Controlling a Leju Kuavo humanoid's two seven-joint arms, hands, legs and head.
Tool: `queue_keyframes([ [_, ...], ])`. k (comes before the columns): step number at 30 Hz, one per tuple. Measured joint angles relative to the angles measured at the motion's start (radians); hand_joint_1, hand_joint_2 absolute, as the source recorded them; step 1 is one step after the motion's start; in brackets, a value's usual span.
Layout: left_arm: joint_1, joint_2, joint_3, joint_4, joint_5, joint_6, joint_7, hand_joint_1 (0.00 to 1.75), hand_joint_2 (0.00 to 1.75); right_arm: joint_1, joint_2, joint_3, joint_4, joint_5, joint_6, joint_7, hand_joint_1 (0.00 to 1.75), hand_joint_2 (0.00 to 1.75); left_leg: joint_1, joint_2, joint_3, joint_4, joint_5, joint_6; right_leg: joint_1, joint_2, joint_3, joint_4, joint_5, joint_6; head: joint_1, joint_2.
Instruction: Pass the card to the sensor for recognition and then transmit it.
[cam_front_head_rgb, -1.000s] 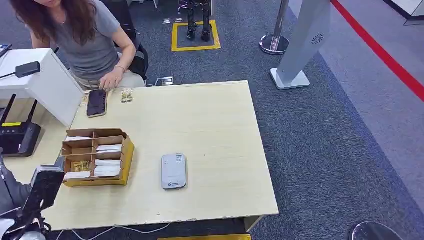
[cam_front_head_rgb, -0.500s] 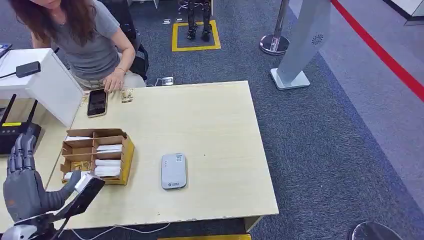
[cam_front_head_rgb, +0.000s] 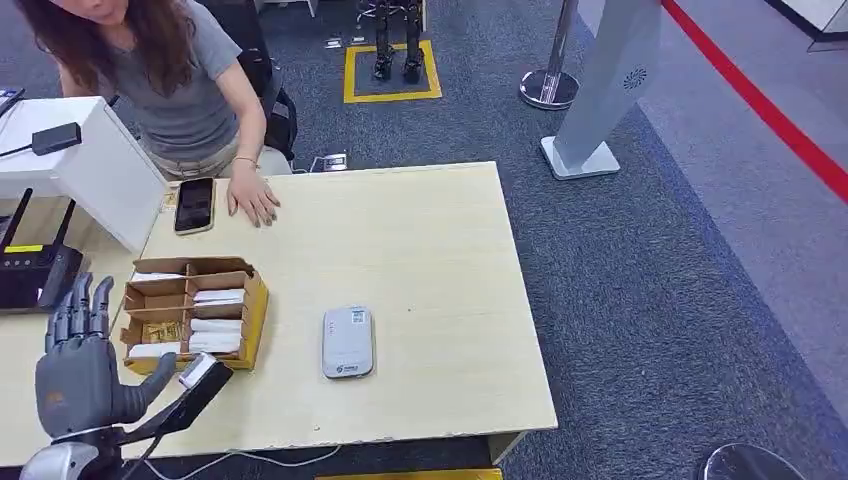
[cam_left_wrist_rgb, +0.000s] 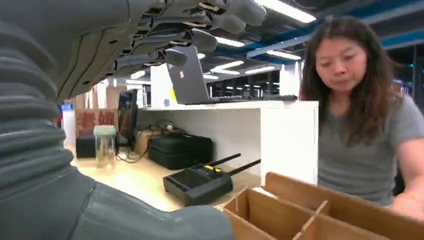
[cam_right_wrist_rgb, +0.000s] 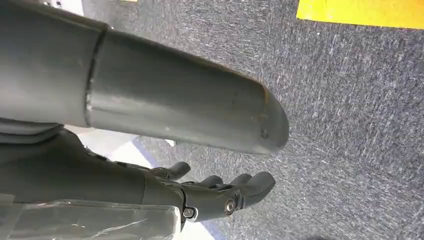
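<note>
Grey and spread wide, the left hand (cam_front_head_rgb: 78, 365) stands upright just beside the cardboard divider box (cam_front_head_rgb: 195, 313), fingers apart and holding nothing. A second ago it was barely in the head view; half a second ago it had risen at the table's near-left corner, and now it has come closer to the box, its thumb reaching toward the box's near corner. I judge this the approach to picking a card, with no grip made yet. The white cards (cam_front_head_rgb: 216, 297) lie stacked in the box's compartments, untouched. The card reader (cam_front_head_rgb: 348, 342), a flat grey-white device, lies on the wooden table (cam_front_head_rgb: 420, 260) apart from the box, on the side away from the left hand. The person's hand (cam_front_head_rgb: 252, 195) has moved from the table's far edge onto the tabletop beside the phone (cam_front_head_rgb: 194, 205).

The right hand (cam_right_wrist_rgb: 210, 192) hangs over the carpet, fingers loosely curled, empty. A dark flat part below the left hand partly hides the box's near corner; I cannot make out what it is.
</note>
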Motion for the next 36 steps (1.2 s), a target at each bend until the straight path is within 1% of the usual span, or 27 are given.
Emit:
queue_keyframes([
  [4, -0.008, 0.023, -0.022, 0.022, -0.054, -0.035, 0.036, 0.00, 1.75, -0.001, 0.001, -0.007, 0.000, 0.000, 0.000, 0.001, 0.00, 0.00, 0.000, 0.000, 0.000, 0.000, 0.000, 0.000, 0.000, 0.000, 0.000, 0.000, 0.000, 0.000, 0.000, 0.000],
  [7, -0.012, 0.043, -0.038, 0.039, -0.071, -0.058, 0.047, 0.00, 1.75, 0.000, 0.002, -0.010, 0.000, 0.000, 0.000, 0.003, 0.00, 0.00, 0.000, 0.000, 0.000, 0.000, 0.000, 0.000, 0.000, 0.000, 0.000, 0.000, 0.000, 0.000, 0.000, 0.000],
  [11, -0.014, 0.059, -0.051, 0.056, -0.075, -0.066, 0.054, 0.00, 1.75, 0.000, 0.003, -0.012, 0.000, 0.000, 0.000, 0.004, 0.00, 0.00, 0.000, 0.000, 0.000, 0.000, 0.000, 0.000, 0.000, 0.000, 0.000, 0.000, 0.000, 0.000, 0.000, 0.000],
  [21, -0.019, 0.076, -0.066, 0.080, -0.077, -0.071, 0.055, 0.00, 1.75, 0.000, 0.003, -0.016, 0.000, 0.000, 0.000, 0.004, 0.00, 0.00, 0.000, 0.000, 0.000, 0.000, 0.000, 0.000, 0.000, 0.000, 0.000, 0.000, 0.000, 0.000, 0.000, 0.000],
  [26, -0.024, 0.087, -0.071, 0.093, -0.073, -0.084, 0.058, 0.00, 1.75, -0.001, 0.003, -0.024, 0.000, 0.002, -0.001, 0.003, 0.00, 0.00, 0.000, 0.000, 0.000, 0.000, 0.000, 0.000, 0.000, 0.000, 0.000, 0.000, 0.000, 0.000, 0.000, 0.000],
  [30, -0.025, 0.093, -0.076, 0.097, -0.075, -0.103, 0.076, 0.00, 1.75, -0.001, 0.003, -0.030, 0.000, 0.007, -0.003, -0.002, 0.00, 0.00, 0.000, 0.000, 0.000, 0.000, 0.000, 0.000, 0.000, 0.000, 0.000, 0.000, 0.000, 0.000, 0.000, 0.000],
  [36, -0.026, 0.107, -0.083, 0.106, -0.078, -0.116, 0.085, 0.00, 1.75, -0.003, 0.003, -0.035, 0.000, 0.014, -0.005, -0.011, 0.00, 0.00, 0.000, 0.000, 0.000, 0.000, 0.000, 0.000, 0.000, 0.000, 0.000, 0.000, 0.000, 0.000, 0.000, 0.000],
])
